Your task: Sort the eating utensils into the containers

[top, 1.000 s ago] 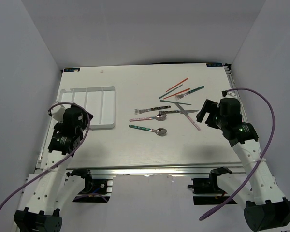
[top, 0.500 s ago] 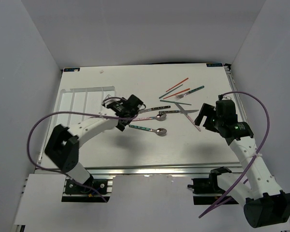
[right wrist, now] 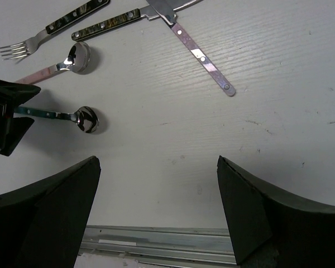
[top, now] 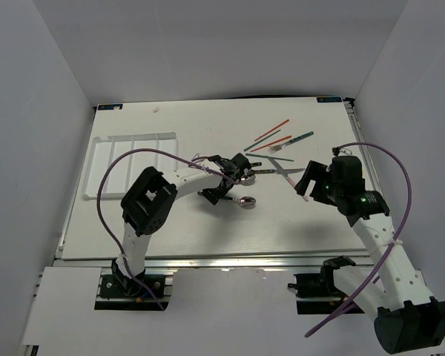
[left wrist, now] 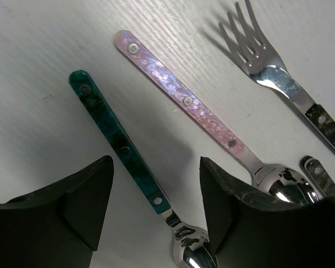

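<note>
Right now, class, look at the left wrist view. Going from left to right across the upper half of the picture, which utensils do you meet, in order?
teal-handled spoon → pink-handled spoon → fork

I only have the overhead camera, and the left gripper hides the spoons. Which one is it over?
Observer: The teal-handled spoon. In the left wrist view its handle lies between the fingers of the left gripper.
Operator: Has it closed on it?
Observer: No. The jaws stand open, with bare table showing on both sides of the handle.
Operator: And the pink one?
Observer: The pink-handled spoon lies just outside one finger, and that finger partly hides its bowl.
</note>
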`<state>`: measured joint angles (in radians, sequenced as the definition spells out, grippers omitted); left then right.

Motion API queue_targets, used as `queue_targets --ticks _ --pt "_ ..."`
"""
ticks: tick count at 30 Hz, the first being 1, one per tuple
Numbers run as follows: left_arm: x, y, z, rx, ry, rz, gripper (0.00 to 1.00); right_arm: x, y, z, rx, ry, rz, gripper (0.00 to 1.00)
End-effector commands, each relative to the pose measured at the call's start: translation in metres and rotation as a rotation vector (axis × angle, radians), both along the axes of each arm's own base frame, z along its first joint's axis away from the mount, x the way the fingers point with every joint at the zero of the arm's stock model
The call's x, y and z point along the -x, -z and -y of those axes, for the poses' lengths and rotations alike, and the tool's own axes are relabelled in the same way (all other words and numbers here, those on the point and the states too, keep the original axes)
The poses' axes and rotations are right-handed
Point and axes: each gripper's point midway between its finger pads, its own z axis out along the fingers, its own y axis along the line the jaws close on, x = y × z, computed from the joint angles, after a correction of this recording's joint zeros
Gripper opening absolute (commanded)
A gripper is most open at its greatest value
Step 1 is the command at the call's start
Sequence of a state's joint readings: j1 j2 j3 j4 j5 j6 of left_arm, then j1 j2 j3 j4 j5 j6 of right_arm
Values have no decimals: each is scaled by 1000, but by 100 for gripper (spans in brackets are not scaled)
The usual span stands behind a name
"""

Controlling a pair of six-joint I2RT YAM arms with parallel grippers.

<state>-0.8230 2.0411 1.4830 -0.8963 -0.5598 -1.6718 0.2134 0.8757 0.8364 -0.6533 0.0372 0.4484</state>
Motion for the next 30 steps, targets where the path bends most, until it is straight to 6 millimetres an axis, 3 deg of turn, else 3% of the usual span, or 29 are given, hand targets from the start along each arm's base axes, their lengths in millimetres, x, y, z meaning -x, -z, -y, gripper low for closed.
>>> queue_targets --ticks 1,2,9,10,11,17,21,23,24,26,27,29,30 --pt "2 -10 -5 10 -38 10 71 -4 -8 -5 -18 -31 52 89" --pt "5 -7 -8 8 -46 5 66 -5 -8 -5 -18 -30 54 89" --pt "13 0 -6 -18 -23 -35 65 -4 -9 -12 -46 -60 62 89" --pt "15 5 -5 -17 -19 -52 62 -4 -10 -13 -49 -63 66 89" --pt "16 8 -5 -20 -13 -64 53 -4 -9 -12 -49 -61 67 89" --pt "32 23 -15 -145 30 -184 48 -1 -20 -14 -71 -68 110 89" --pt "46 32 -20 -169 51 -244 34 1 -27 -20 -108 -85 149 89" --pt "52 35 -27 -180 52 -256 19 1 -28 -22 -116 -96 149 89" --pt "53 28 -27 -171 60 -241 10 1 -28 -22 -114 -97 145 89" --pt "56 22 -32 -180 80 -220 3 0 -30 -23 -108 -105 144 89" --pt "54 7 -30 -156 97 -182 0 0 -29 -23 -106 -106 138 89" --pt "53 -5 -35 -164 152 -145 0 -1 -33 -23 -103 -111 146 89" --pt "50 -27 -35 -134 177 -94 0 -2 -35 -23 -104 -111 150 89"
